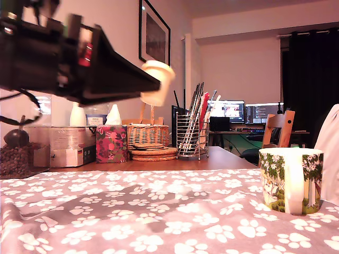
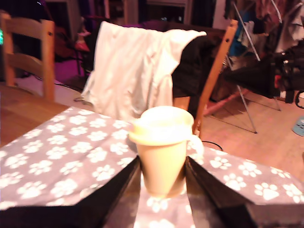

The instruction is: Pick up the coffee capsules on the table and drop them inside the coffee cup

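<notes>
Capsule (image 1: 157,74) pinched in our gripper (image 1: 154,86), high above the table (image 1: 132,211); we haven't reached the coffee cup (image 1: 291,180) yet, so carry & drop remain, approx halfway.

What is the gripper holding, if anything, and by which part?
A capsule. The gripper pinches it by its tapered sides, below the wider rim, with the rim end up, clear above the table.
</notes>
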Action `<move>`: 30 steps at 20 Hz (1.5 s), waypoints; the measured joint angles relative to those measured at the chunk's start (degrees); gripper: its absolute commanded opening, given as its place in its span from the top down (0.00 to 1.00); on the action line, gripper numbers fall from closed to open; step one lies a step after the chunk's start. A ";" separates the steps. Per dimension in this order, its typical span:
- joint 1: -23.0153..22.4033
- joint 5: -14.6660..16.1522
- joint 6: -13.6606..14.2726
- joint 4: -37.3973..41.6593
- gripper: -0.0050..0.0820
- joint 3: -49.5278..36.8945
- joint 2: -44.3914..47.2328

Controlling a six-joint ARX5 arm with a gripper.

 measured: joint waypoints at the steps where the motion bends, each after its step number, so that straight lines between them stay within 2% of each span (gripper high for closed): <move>1: -0.44 0.00 0.00 0.02 0.82 1.16 1.03; 14: -4.09 0.00 0.02 0.31 0.82 15.91 17.29; 20: -6.47 0.00 1.51 0.33 0.82 22.23 24.02; 30: -9.16 0.00 1.53 0.31 0.82 31.26 33.46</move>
